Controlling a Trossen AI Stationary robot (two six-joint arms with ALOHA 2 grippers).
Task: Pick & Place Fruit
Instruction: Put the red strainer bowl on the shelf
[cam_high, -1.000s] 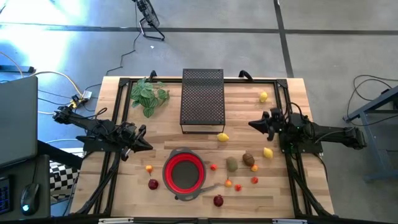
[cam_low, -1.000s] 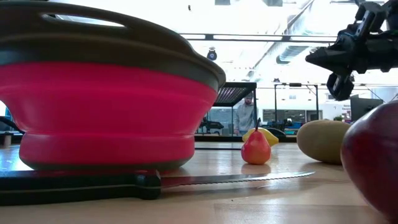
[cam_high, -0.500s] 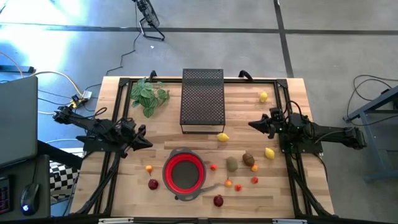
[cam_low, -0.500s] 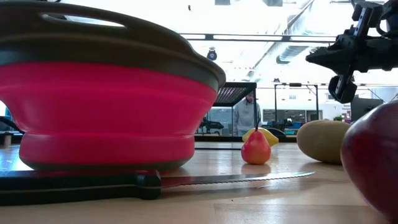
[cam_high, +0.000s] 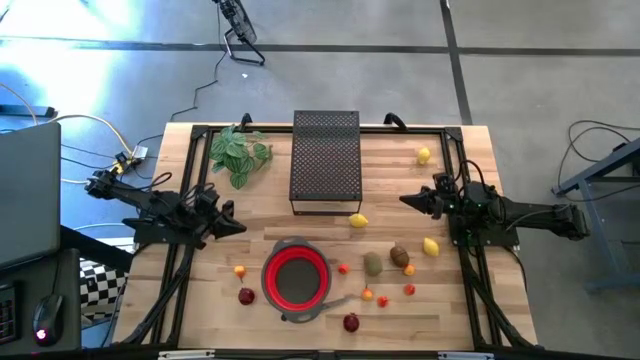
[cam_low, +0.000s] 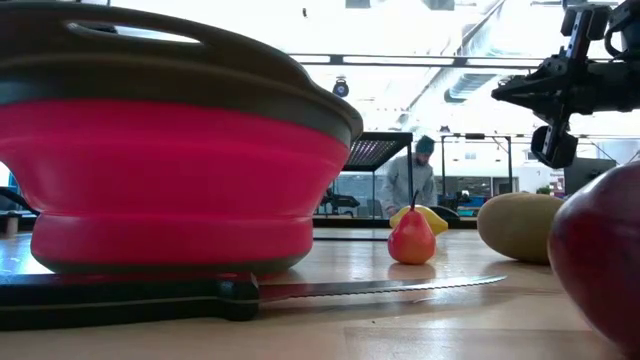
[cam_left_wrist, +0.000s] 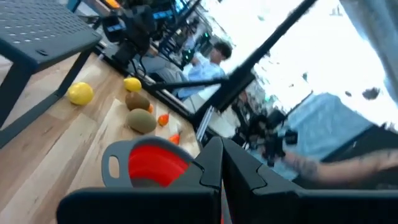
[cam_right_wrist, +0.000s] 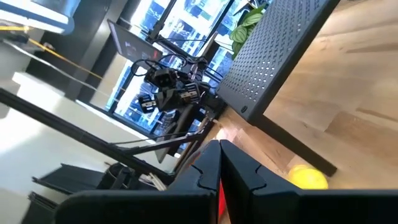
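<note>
- Left gripper (cam_high: 236, 227): jaws together, nothing between them; it hangs over the table's left side, tips pointing toward the middle, above and left of the red bowl (cam_high: 296, 277).
- Right gripper (cam_high: 405, 200): jaws together, empty; it hangs over the right side of the table, tips pointing left, just right of the perforated black stand (cam_high: 325, 160).
- Fruit, all lying on the wooden table (cam_high: 260, 195), none in the bowl: one lemon (cam_high: 358, 221) at the stand's front right corner, a second lemon (cam_high: 431, 245) beneath the right arm, a third lemon (cam_high: 424, 155) near the far right edge.
- An olive-green oval (cam_high: 373, 263) and a brown oval (cam_high: 399, 255) lie side by side right of the bowl, with small orange and red pieces (cam_high: 383, 298) in front of them.
- A dark red ball (cam_high: 351, 322) lies at the front edge; another dark red ball (cam_high: 246, 295) and an orange piece (cam_high: 240, 270) lie left of the bowl.
- A knife (cam_low: 250, 292) lies against the bowl's front.
- A leafy sprig (cam_high: 238, 153) lies at the far left.
- A person (cam_low: 410, 182) stands in the room beyond the table.
</note>
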